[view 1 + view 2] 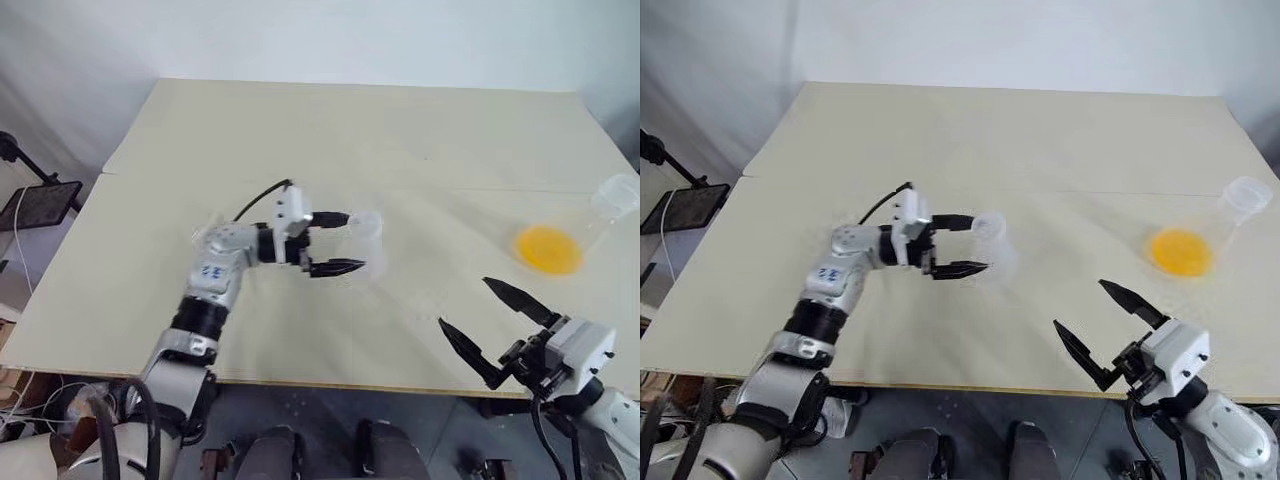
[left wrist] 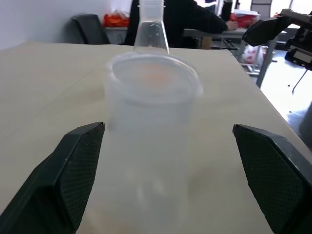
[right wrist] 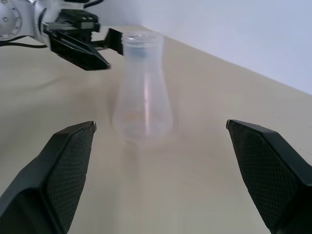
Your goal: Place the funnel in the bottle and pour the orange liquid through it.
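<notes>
Now the left claw [image 1: 338, 243] stands spread wide on either side of the neck of the clear bottle [image 1: 992, 245], fingers apart from the glass, gripping nothing, with the bottle upright near the middle of the pale counter [image 1: 330, 140]. Over on the right, the flask [image 1: 575, 232] holding the orange liquid [image 1: 549, 249] stands near the counter's right edge, well apart from the bottle. Down at the near edge, the right claw [image 1: 482, 322] hangs released too, fingers splayed, empty, pointing towards the bottle.
</notes>
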Controlling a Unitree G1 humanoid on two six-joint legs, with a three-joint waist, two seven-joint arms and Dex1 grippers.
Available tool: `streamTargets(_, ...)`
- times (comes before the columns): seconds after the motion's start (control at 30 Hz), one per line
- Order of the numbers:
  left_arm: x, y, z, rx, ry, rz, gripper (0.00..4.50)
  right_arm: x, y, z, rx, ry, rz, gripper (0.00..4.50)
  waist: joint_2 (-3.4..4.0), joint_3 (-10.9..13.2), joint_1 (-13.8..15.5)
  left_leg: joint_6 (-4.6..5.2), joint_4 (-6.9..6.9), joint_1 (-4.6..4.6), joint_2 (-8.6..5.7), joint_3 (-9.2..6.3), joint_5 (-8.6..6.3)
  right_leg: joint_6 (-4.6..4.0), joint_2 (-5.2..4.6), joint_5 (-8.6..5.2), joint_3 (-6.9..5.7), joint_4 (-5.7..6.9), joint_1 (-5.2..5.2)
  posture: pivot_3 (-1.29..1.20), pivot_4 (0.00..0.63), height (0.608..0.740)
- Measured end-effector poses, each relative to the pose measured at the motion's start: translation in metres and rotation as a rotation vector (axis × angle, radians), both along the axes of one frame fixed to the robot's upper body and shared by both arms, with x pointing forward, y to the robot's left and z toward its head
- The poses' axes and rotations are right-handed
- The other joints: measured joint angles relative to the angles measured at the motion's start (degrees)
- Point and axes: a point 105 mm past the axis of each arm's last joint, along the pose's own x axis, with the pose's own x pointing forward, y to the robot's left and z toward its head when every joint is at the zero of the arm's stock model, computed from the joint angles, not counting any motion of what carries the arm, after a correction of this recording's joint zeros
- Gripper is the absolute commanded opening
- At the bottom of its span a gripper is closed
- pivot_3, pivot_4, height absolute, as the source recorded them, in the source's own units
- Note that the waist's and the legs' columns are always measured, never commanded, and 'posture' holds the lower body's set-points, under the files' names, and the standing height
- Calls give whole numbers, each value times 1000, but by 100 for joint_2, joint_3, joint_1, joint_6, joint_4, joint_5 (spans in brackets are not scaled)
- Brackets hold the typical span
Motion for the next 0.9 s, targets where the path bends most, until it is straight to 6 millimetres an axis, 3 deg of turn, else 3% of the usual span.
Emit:
streamTargets(0.2, -19, 100, -22, -54, 31, 365, 4472, 26, 13, 4, 5, 2, 145, 4500, 0, 0, -87, -6, 3, -4, 7, -46, -3, -7, -30, -4, 18, 5, 8, 0, 150, 740)
streamTargets(0.43, -60, 155, -37, -83, 105, 626, 4472, 37, 29, 11, 10, -8, 282, 4500, 0, 0, 4, -2, 2, -3, -7, -51, -8, -7, -58, -4, 15, -3, 13, 0, 150, 740)
streamTargets(0.6, -103, 219, -51, -145, 129, 1008, 4472, 39, 40, 12, -7, 10, 393, 4500, -1, 1, -62, -4, -4, -1, -3, -51, -9, -9, -59, -4, 10, -13, 14, 0, 150, 740)
streamTargets(0.77, -142, 259, -70, -157, 164, 1266, 4472, 40, 45, 10, -15, 25, 441, 4500, -8, -3, -8, -2, -4, -1, -4, -50, -13, -10, -63, -5, 10, -39, 18, 0, 150, 740)
streamTargets(0.9, -144, 262, -68, -175, 163, 1295, 4472, 41, 43, 7, -22, 30, 438, 4500, -8, -4, 36, 0, -3, -1, -9, -51, -16, -11, -72, -6, 10, -40, 18, 0, 150, 740)
